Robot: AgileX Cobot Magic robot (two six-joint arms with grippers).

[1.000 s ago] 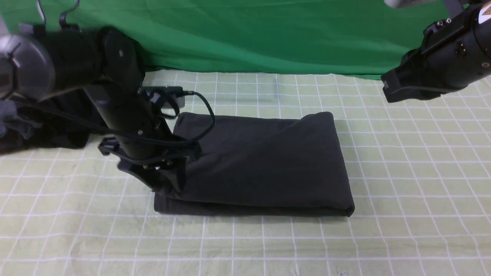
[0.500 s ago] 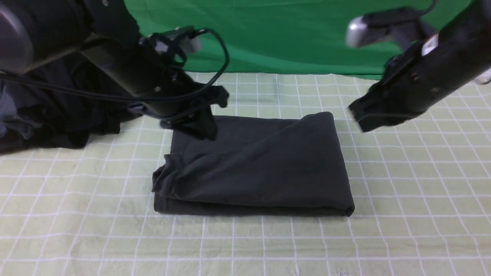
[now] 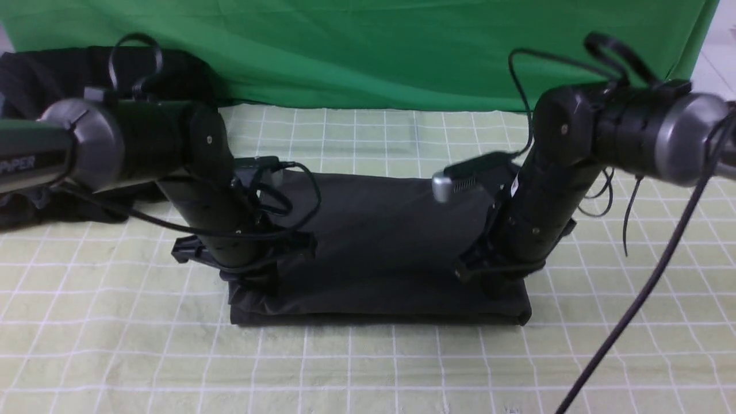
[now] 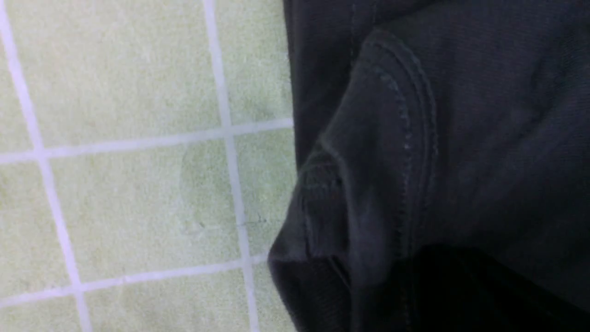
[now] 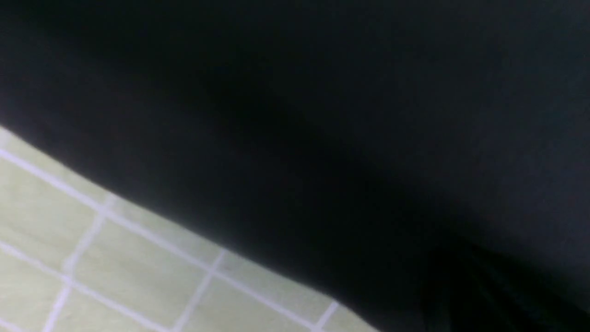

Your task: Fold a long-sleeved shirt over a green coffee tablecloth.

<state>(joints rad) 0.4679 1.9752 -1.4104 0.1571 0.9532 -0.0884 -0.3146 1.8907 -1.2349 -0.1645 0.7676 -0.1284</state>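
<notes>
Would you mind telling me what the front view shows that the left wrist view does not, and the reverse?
Only the front view shows both arms lowered onto the folded long-sleeved shirt, the left gripper at its left end and the right gripper at its right end, plus the plain green backdrop and a black garment bundle. Only the left wrist view shows a stitched hem and a ribbed edge up close. Both show the dark shirt lying on the green coffee tablecloth.
</notes>
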